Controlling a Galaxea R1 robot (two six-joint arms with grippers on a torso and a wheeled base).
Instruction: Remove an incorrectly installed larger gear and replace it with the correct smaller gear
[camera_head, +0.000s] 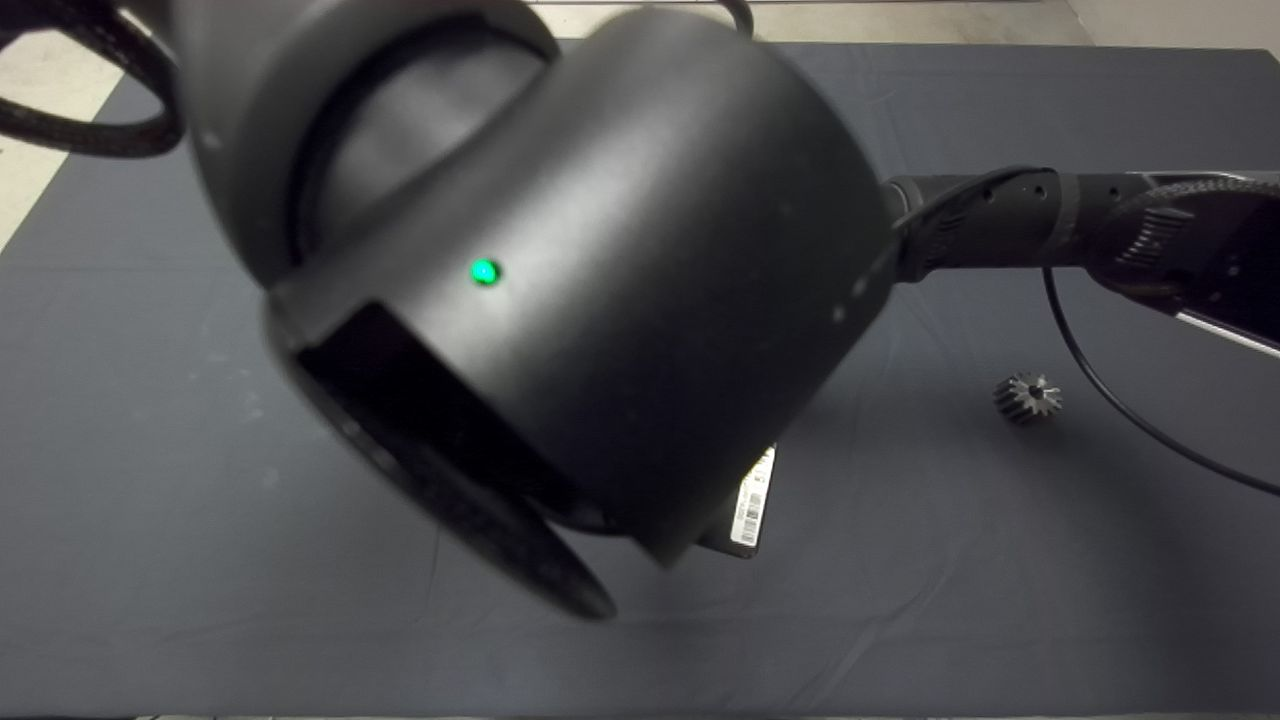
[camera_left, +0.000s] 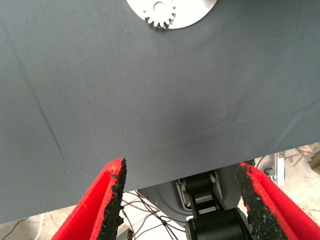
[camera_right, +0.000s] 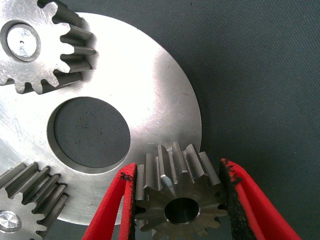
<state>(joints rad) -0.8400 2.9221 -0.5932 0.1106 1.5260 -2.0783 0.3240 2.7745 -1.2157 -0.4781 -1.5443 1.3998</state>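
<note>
My right gripper (camera_right: 178, 171) is shut on the smaller gear (camera_right: 177, 200), a dark-grey steel gear with short teeth and a wide centre hole. It is held at the rim of a round silver plate (camera_right: 150, 65), beside the plate's round opening (camera_right: 90, 131). The larger gear (camera_head: 1027, 397), with long pointed teeth, lies alone on the mat at the right, below the right arm (camera_head: 1000, 215). My left gripper (camera_left: 181, 167) is open over bare mat near its edge, with nothing between its fingers. In the head view both grippers are hidden behind the left arm's big black joint (camera_head: 560, 260).
Two bright silver gears (camera_right: 45, 50) (camera_right: 25, 200) sit on the plate; one of them (camera_left: 160, 14) also appears in the left wrist view. A black cable (camera_head: 1100, 390) hangs from the right arm near the larger gear. A barcode label (camera_head: 752, 500) peeks out under the joint.
</note>
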